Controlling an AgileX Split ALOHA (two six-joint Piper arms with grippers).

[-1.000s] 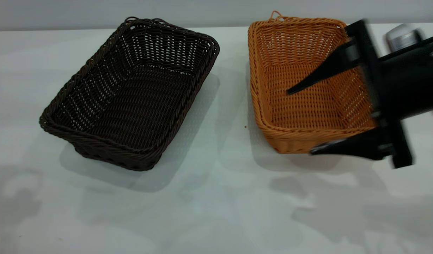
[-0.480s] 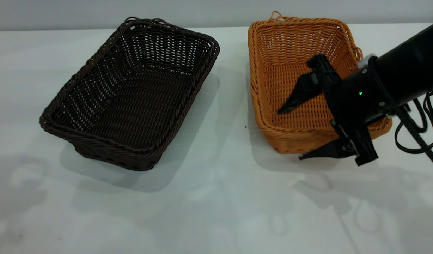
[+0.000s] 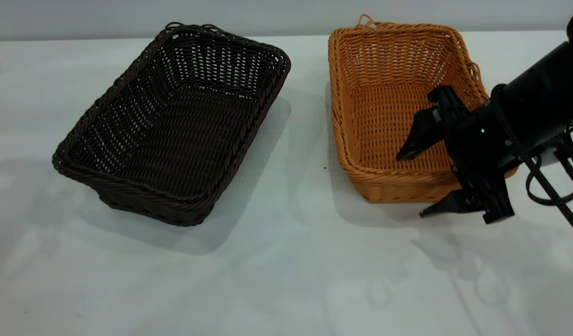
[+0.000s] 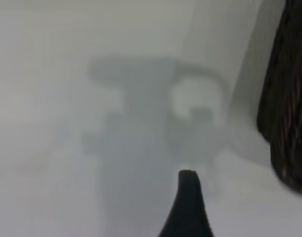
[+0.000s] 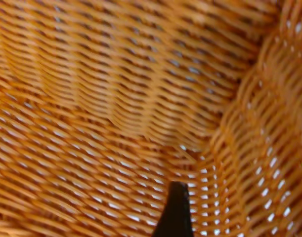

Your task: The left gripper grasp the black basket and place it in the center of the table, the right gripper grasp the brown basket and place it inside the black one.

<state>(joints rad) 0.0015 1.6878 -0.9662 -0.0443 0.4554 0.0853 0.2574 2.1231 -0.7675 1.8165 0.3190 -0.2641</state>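
The table [image 3: 277, 280] fills the frame; the black basket [image 3: 174, 121] lies left of centre, long axis slanting from upper right to lower left, not yet gripped. The brown basket [image 3: 398, 112] sits upper right. The right gripper [image 3: 417, 184], jaws apart, straddles its near wall, one finger inside, one outside. The left gripper [image 4: 188, 207] hovers beside the dark basket; I cannot tell its jaw state.

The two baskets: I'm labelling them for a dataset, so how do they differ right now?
The black basket is dark brown-black and lies skewed; the brown basket is orange-tan and sits squarer. The right gripper, open, straddles the brown basket's near wall; nothing touches the black one. Both are rectangular woven wicker, empty, on the table.
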